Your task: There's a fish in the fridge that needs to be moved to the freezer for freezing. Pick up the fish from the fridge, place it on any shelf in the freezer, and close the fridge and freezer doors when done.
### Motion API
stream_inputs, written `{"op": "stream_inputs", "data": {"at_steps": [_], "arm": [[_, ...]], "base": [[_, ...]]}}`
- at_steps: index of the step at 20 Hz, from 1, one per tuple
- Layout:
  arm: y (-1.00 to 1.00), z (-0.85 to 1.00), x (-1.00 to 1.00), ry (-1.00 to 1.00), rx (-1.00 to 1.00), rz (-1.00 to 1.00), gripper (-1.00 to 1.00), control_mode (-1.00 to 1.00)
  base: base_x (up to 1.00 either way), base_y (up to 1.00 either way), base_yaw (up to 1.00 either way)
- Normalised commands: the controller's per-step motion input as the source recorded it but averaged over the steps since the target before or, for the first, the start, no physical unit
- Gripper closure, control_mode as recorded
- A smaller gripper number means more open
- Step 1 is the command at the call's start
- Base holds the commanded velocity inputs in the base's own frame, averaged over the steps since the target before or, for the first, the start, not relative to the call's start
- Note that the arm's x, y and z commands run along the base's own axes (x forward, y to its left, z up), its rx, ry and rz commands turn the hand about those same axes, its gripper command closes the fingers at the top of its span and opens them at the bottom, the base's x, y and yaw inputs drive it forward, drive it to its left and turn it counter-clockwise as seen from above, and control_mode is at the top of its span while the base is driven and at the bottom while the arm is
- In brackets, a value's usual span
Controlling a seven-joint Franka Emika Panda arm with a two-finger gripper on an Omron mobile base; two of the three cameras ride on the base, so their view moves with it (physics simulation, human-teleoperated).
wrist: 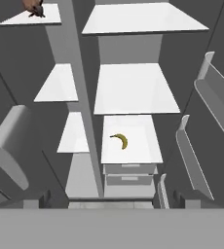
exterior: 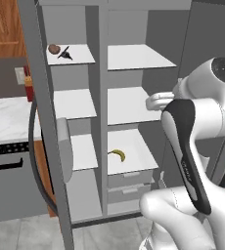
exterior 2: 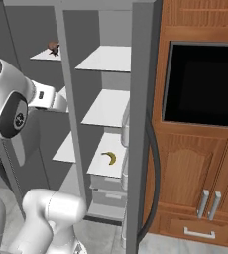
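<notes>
Starting at the far left, I've got a marble tabletop [exterior: 7, 119] beside the unit, and then the freezer door [exterior: 43, 122] stands swung wide, edge-on to my left base camera. Right behind it is the freezer [exterior: 68, 19], the narrow column. There's the fish [exterior: 65, 53], dark and spiky, lying on the top small shelf [exterior: 80, 54], just beside a round brown lump [exterior: 54, 49] and possibly touching it. So I judge the transfer done: the fish sits flat and settled where it needs to freeze, and the doors are what's left. Moving right, the fridge [exterior: 129, 29] shows broad white shelves. The upper two are bare and a banana [exterior: 118, 154] lies on the lowest one, above the two grey drawers [exterior: 131, 178]. My hand [wrist: 102, 199] is well back from all of this, above the top shelves and looking down into the unit. Its fingertips [wrist: 160, 193] are spread apart and nothing is between them. That makes sense to me, since a released, empty hand is what I want for pushing doors. Further right, the fridge door [wrist: 206, 97] hangs open with its grey inner bins facing me. Beyond it are wooden cabinets [exterior 2: 200, 173] around a black oven front [exterior 2: 202, 84]. The tiled floor in front looks free for the base.
</notes>
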Motion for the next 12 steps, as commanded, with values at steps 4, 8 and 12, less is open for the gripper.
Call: {"op": "stream_inputs", "data": {"at_steps": [4, 8, 12], "arm": [[0.0, 0.0, 0.0, 0.0, 0.0, 0.0, -1.0, 1.0], [0.0, 0.0, 0.0, 0.0, 0.0, 0.0, -1.0, 1.0], [0.0, 0.0, 0.0, 0.0, 0.0, 0.0, -1.0, 1.0]], "base": [[-0.1, 0.0, 0.0], [0.0, 0.0, 0.0], [-0.25, 0.0, 0.0]]}}
